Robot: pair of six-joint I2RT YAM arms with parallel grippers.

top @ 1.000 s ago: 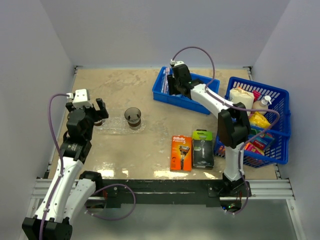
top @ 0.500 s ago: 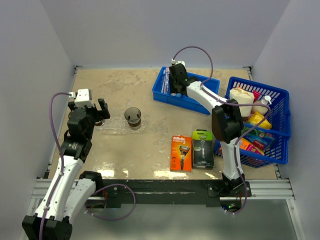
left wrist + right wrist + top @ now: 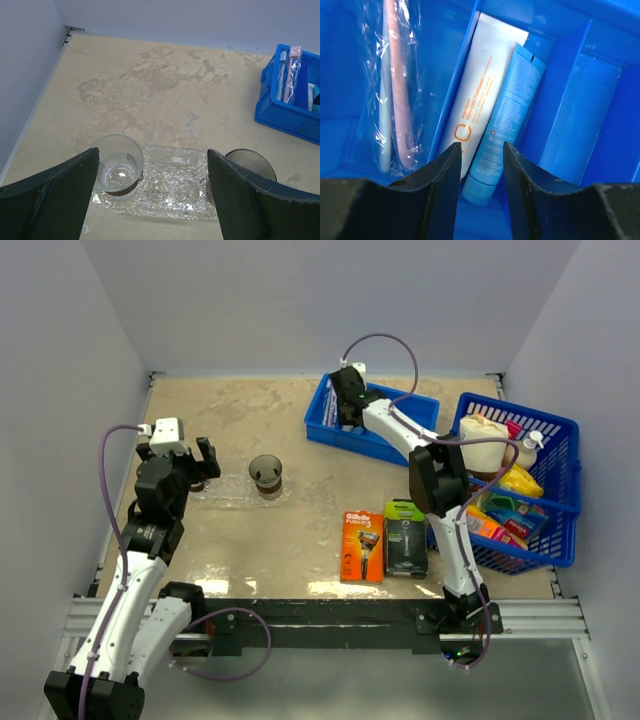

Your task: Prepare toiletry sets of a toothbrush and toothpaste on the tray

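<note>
Two razor packs [image 3: 362,545] sit side by side, low centre in the top view. Up and left of them, the left gripper [image 3: 152,162] hangs wide open, holding nothing, over the clear tray [image 3: 175,187]. One cup [image 3: 118,167] stands on the tray's left end, a browner cup [image 3: 250,161] at its right end. Upper centre, the right gripper [image 3: 480,150] is down inside the blue bin [image 3: 580,105], jaws a narrow gap apart, gripping nothing, right over the toothpaste [image 3: 475,85]. Wrapped toothbrush [image 3: 395,75] lies left of it, past a divider.
</note>
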